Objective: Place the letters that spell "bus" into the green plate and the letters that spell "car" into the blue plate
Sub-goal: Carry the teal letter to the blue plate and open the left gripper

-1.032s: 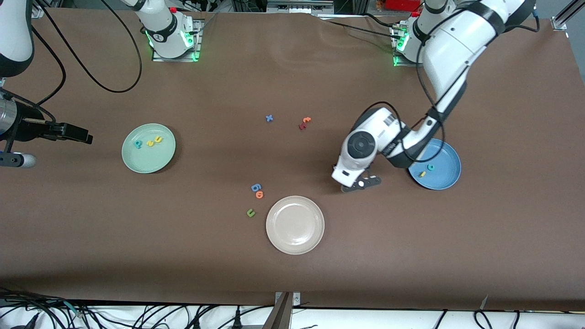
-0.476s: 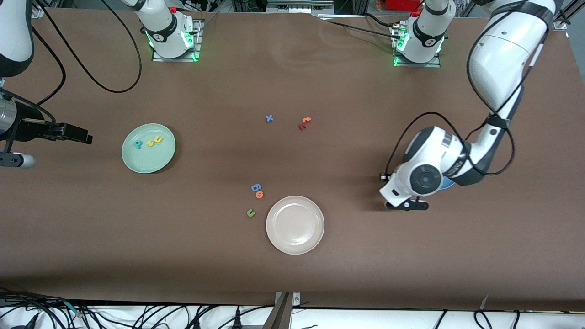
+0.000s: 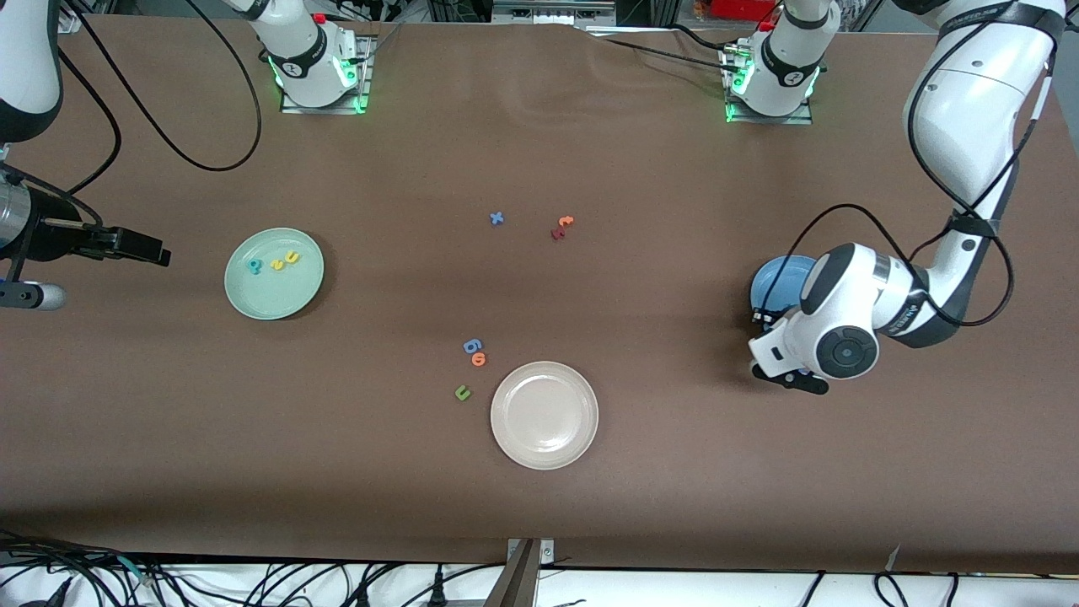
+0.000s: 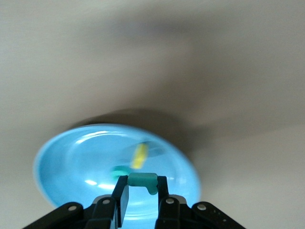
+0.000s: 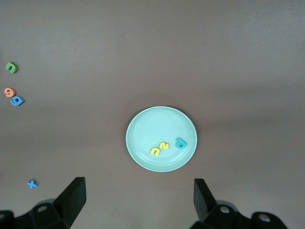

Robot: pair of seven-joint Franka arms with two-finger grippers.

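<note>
My left gripper (image 3: 791, 378) (image 4: 143, 185) is shut on a small teal "r" (image 4: 142, 179) and hangs over the rim of the blue plate (image 3: 774, 282) (image 4: 66, 164). The wrist hides much of that plate in the front view. A yellow letter (image 4: 139, 155) and a blurred teal letter (image 4: 119, 170) lie in the plate. The green plate (image 3: 278, 297) (image 5: 143, 125) holds a teal "b" (image 3: 254, 266) (image 5: 181, 142), a yellow "s" (image 3: 276, 265) (image 5: 164, 145) and a yellow "u" (image 3: 292, 257) (image 5: 155, 151). My right gripper (image 3: 143, 247) (image 5: 138, 191) waits open and empty above the table beside the green plate.
A beige-white plate (image 3: 544, 447) sits nearest the front camera at mid-table. Beside it lie a blue "g" (image 3: 472, 346), an orange letter (image 3: 479, 360) and a green "u" (image 3: 462, 392). Farther off are a blue "x" (image 3: 496, 218), an orange "t" (image 3: 565, 222) and a dark red letter (image 3: 557, 233).
My left arm has swung toward its own end of the table, carrying the teal letter from beside the blue plate to over it. The right arm has not moved.
</note>
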